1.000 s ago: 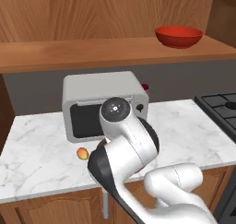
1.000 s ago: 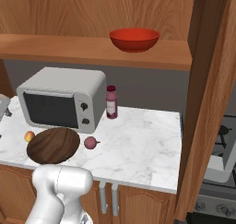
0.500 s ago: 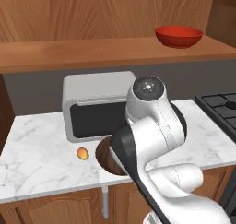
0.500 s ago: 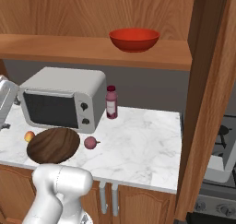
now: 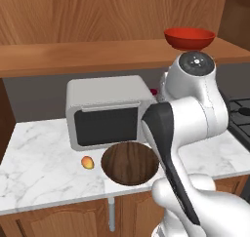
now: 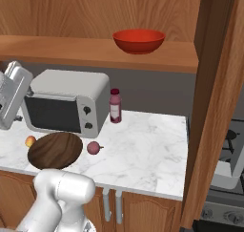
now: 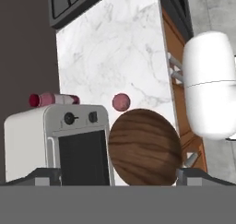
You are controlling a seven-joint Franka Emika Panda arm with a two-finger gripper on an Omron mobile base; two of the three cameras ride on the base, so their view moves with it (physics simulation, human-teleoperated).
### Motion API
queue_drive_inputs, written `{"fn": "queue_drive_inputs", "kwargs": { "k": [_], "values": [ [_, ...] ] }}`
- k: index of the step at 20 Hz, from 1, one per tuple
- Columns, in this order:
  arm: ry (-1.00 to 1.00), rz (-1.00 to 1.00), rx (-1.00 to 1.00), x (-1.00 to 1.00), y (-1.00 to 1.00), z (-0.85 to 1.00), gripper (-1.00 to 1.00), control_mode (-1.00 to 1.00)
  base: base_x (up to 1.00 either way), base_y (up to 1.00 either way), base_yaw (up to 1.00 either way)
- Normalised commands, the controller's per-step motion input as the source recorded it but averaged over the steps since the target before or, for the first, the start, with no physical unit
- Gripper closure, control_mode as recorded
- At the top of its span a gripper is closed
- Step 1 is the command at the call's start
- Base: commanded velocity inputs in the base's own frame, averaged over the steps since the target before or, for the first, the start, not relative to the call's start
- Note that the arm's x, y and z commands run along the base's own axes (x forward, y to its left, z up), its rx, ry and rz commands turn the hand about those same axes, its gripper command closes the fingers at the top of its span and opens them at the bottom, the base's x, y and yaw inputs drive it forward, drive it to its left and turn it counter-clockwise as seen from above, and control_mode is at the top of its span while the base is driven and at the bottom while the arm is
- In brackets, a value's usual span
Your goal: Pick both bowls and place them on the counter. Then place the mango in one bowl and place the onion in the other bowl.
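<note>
I am the white arm (image 5: 188, 119), raised high above a white marble counter with grey veins (image 6: 147, 145). My gripper (image 7: 117, 172) shows as two small dark tips at the bottom corners of the hand view, set wide apart with nothing between them, so my fingers are open and empty.

The dark brown wood-grained shallow bowl (image 5: 130, 163) sits on the counter near its front edge, just in front of a boxy white microwave with a dark glass door (image 6: 64, 107). In the hand view the same bowl (image 7: 144, 147) lies right beside the microwave's door.

The small oval orange-yellow mango (image 5: 87, 162) rests on the marble just beside the wooden bowl, on its left in the left base view. The small round purplish-red onion (image 6: 93, 147) rests on the other side of that bowl, close to it but apart, near the microwave's control panel.

The glossy red shallow bowl (image 6: 139, 40) stands upright on a brown wooden shelf (image 6: 95, 52) above the counter, over the space beside the microwave.

A small dark-red bottle with a pale label (image 6: 115, 106) stands upright on the counter just beside the microwave, below the shelf. A tall wooden panel (image 6: 212, 107) rises at the counter's far end, and a dark stovetop (image 5: 239, 109) lies beyond it.
</note>
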Motion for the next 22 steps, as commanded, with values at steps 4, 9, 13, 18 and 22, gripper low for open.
{"fn": "queue_drive_inputs", "kwargs": {
  "k": [4,9,13,18,22],
  "values": [
    [0.00,0.01,0.06,0.00,-0.51,0.38,-1.00,-1.00,0.00,0.00,0.00],
    [0.00,0.01,0.08,0.01,-0.55,0.39,-1.00,-1.00,0.00,0.00,0.00],
    [0.00,0.00,0.04,0.09,-0.52,0.41,-1.00,-1.00,0.00,0.00,0.00],
    [0.00,0.00,0.00,0.14,-0.47,0.42,-1.00,-1.00,0.00,0.00,0.00],
    [-0.01,0.00,0.00,0.09,-0.49,0.31,-1.00,-1.00,0.00,0.00,0.00]
  ]
}}
